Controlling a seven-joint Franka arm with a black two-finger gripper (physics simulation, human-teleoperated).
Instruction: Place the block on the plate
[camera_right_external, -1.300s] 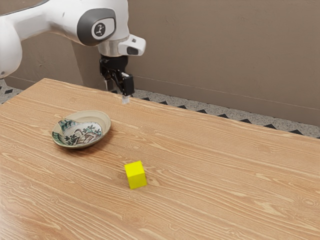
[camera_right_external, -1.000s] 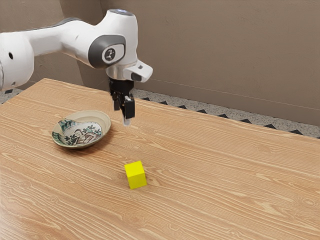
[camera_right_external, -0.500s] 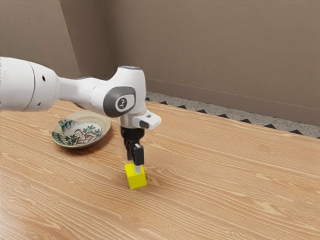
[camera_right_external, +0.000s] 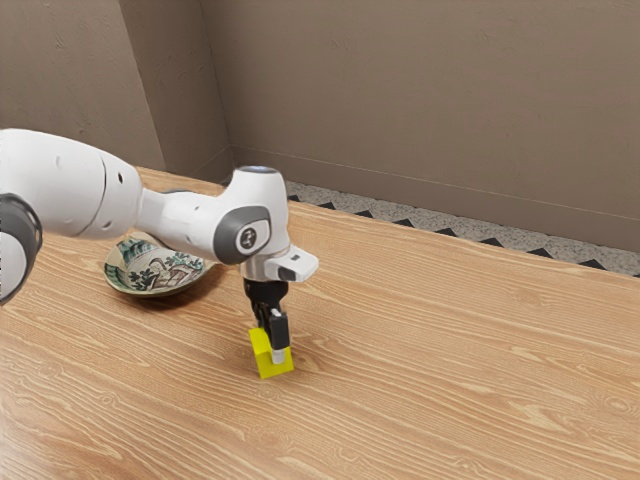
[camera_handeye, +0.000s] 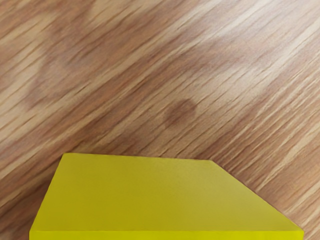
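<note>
We have our gripper (camera_right_external: 271, 350) down at the yellow block (camera_right_external: 262, 363) (whether it stands wide or grips, we can't tell); the block sits on the wooden table (camera_right_external: 450, 360), apart from the patterned plate (camera_right_external: 158, 272).

"Any lettering, brand or number to enter?"

"None legible. One marking noted: a round, dark badge (camera_right_external: 249, 238) on the arm (camera_right_external: 178, 216), seen in the exterior view."

"State its content."

"A small, pale figure on the dark disc. It is too small to make out as a letter, name or numeral."

"And the entry?"

"Marking observed on the arm, wording unread."
</note>
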